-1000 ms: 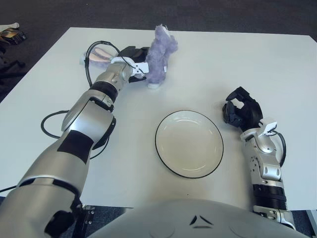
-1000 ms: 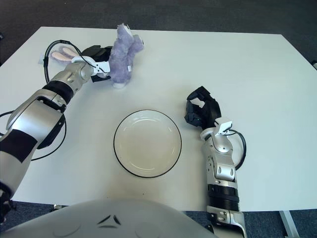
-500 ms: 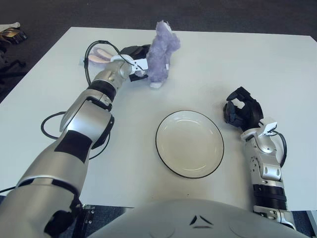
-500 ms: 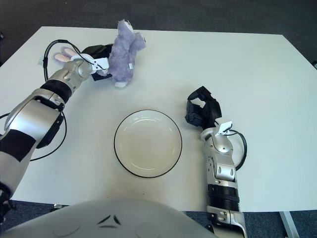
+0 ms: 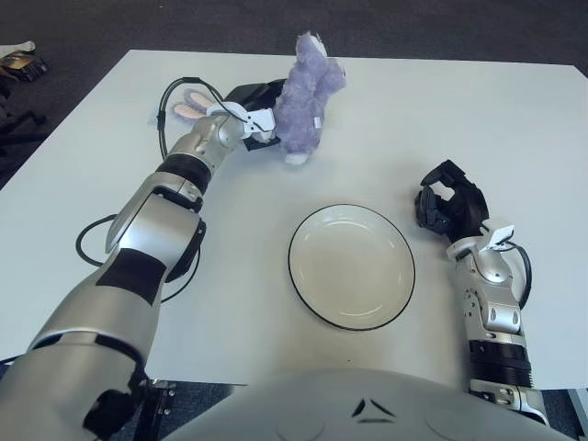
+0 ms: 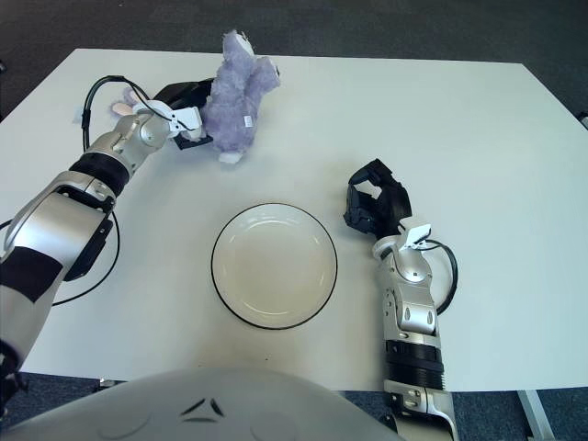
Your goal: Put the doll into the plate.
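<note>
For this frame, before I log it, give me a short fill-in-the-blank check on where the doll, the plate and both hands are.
1. The fluffy purple plush doll is gripped by the robot's ____ hand.
2. The round white plate with a black rim holds ____.
3. The right hand shows to the ____ of the plate, fingers curled and holding nothing.
4. The doll is at the ____ side of the white table from the plate.

Missing words: left; nothing; right; far

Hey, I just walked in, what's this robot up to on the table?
Its left hand is gripping a purple plush doll at the far side of the white table. The plate in the middle holds nothing yet, so the doll has not been put in. The right hand shows just right of the plate, fingers curled, holding nothing.
</note>
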Robot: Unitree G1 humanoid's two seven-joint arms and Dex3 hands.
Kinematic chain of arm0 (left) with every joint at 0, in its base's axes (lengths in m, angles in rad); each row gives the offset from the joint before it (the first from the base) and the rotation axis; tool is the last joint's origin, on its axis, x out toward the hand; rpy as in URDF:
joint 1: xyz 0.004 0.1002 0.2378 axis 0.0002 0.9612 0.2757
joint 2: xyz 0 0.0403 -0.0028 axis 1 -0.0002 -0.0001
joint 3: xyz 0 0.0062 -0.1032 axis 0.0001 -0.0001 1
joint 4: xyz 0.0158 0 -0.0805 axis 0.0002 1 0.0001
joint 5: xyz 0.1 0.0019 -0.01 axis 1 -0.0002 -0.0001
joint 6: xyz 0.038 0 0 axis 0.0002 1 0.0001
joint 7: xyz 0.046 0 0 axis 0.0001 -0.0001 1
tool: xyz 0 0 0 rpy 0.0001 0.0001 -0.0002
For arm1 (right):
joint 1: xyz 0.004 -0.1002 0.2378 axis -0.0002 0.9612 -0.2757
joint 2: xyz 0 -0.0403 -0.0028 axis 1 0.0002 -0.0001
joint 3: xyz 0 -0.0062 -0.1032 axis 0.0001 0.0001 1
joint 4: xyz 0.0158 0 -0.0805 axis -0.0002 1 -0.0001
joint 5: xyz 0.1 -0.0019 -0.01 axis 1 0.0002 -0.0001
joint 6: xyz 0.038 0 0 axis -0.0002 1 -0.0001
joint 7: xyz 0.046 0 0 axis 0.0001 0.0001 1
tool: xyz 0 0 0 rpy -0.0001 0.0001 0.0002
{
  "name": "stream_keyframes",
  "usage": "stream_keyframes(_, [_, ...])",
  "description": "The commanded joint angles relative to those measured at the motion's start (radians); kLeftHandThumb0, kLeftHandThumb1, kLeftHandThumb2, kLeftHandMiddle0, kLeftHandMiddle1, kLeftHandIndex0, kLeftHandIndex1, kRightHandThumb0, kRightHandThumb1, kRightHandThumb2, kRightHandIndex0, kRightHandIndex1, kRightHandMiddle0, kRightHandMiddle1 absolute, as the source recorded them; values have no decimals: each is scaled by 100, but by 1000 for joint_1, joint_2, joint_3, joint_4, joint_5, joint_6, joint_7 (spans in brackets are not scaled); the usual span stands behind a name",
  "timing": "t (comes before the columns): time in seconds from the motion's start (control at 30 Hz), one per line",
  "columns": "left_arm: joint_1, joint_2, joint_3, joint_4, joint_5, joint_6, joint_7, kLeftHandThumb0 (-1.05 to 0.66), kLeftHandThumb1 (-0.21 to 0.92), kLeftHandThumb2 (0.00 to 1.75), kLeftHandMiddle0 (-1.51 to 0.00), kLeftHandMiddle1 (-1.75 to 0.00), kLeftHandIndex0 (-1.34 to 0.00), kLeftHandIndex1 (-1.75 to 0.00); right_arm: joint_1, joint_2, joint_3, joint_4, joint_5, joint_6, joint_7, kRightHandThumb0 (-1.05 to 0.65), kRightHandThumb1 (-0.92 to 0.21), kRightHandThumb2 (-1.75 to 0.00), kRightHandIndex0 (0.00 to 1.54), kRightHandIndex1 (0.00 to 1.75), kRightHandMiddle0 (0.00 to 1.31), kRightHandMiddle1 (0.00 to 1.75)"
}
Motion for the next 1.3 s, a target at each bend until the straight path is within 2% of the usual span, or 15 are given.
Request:
stream_keyframes(0.0, [17, 13, 24, -40, -28, -24, -19, 0, 10, 157, -75, -174, -56, -175, 31, 8, -9, 54, -1, 39, -19, -43, -49, -110, 124, 175, 48, 175])
stream_keyframes(0.2, [48, 32, 62, -117, -71, -55, -45, 0, 8, 160, -77, -175, -58, -175, 31, 9, -8, 54, -3, 37, -31, -43, -49, -111, 124, 175, 48, 175])
stream_keyframes(0.43, [84, 48, 87, -194, -96, -100, -50, 0, -4, 172, -85, -175, -67, -174, 31, 11, -4, 43, -14, 57, -57, -44, -46, -114, 124, 175, 50, 175])
stream_keyframes(0.8, [166, 75, 120, -430, -121, -81, -116, 0, -3, 172, -85, -175, -67, -175, 28, 13, -4, 44, -7, 64, -76, -44, -45, -115, 124, 175, 51, 175])
stream_keyframes(1.27, [270, 89, 162, -656, -171, -95, -186, 0, -6, 175, -87, -175, -69, -174, 18, 4, 0, 69, -18, 42, -73, -44, -47, -113, 123, 175, 49, 175])
